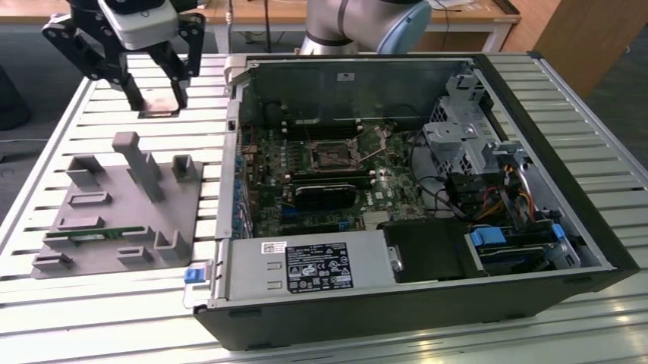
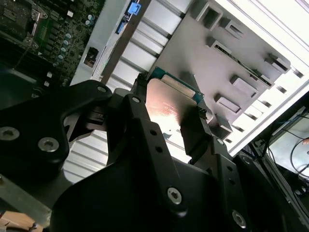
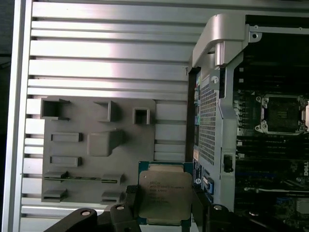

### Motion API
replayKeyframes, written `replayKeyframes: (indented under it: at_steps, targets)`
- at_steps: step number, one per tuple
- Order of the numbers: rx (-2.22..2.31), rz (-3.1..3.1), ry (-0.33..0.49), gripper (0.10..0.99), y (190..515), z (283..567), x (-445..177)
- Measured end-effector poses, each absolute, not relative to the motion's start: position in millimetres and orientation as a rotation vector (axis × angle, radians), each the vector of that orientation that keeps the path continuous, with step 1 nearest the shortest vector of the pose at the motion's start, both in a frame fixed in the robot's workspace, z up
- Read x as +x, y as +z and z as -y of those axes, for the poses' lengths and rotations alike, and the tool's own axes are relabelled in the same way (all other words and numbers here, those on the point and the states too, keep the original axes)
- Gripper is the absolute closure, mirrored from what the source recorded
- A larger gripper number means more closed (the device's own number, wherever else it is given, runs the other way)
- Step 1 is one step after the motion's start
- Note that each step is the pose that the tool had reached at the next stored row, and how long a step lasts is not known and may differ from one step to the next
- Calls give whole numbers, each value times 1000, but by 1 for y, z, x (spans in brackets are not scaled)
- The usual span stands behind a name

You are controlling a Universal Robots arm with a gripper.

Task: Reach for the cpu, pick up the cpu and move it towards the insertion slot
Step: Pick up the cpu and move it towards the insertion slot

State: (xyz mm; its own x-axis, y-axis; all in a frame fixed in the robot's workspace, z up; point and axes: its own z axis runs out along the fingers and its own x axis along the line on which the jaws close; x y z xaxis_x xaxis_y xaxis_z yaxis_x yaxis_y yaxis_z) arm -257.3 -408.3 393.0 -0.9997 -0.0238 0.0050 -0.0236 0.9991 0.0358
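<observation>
- Claw [image 1: 159,102] pinching the cpu [image 3: 163,197] between its two fingers [image 2: 198,135]; chip seated edge to edge, held flat.
- Reach and pickup judged complete: cpu lifted clear of the grey holder [image 1: 121,205], which lies below the claw on the slatted desk [image 1: 91,114].
- Transfer judged barely begun: in the exterior view, claw raised over the desk, outside the open case [image 1: 405,189], well apart from the slot [image 1: 332,154].
- Slot visible beside the claw across the case wall in the first wrist view; dark centre, metal frame, nothing seated in it as far as can be told.
- Left to do: carry over the case wall toward the slot.
- Cpu appearance: small flat square, silvery metal lid with rounded corners, faint print on the lid, thin teal-green rim of board around it; lid catching warm glare in the second wrist view.
- No tilt or slip evident in the grip.
</observation>
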Motion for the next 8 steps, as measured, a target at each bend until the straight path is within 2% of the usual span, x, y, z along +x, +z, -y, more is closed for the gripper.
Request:
replayKeyframes:
  at_steps: [8]
  targets:
    - [37,3135,-56,553,393,408,-241]
